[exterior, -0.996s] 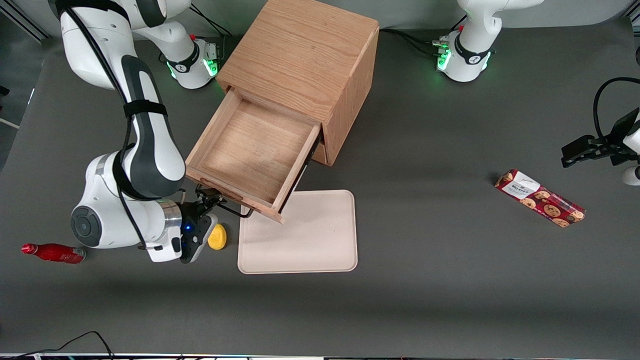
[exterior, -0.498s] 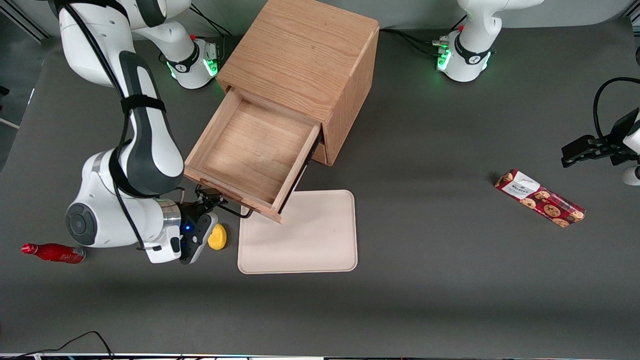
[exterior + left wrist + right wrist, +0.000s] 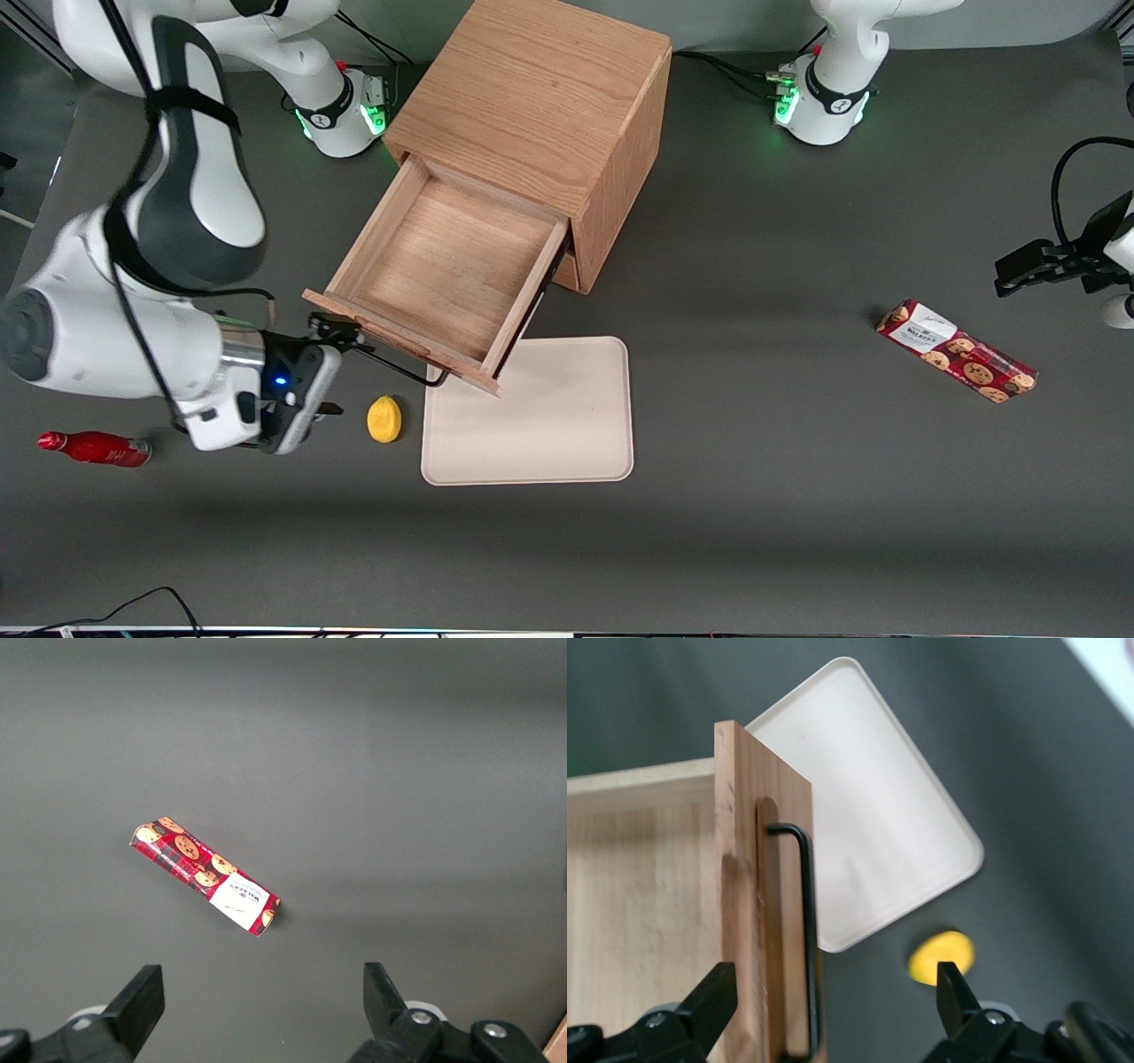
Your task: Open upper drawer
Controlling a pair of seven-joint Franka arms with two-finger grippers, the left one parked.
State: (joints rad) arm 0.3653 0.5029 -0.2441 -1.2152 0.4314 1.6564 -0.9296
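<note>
The tool (image 3: 330, 332) hangs spread beside the pulled-out upper drawer (image 3: 440, 266).

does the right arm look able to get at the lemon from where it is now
Probably yes. The gripper, open by the upper drawer handle, is close to the lemon, with only bare table between them.
</note>
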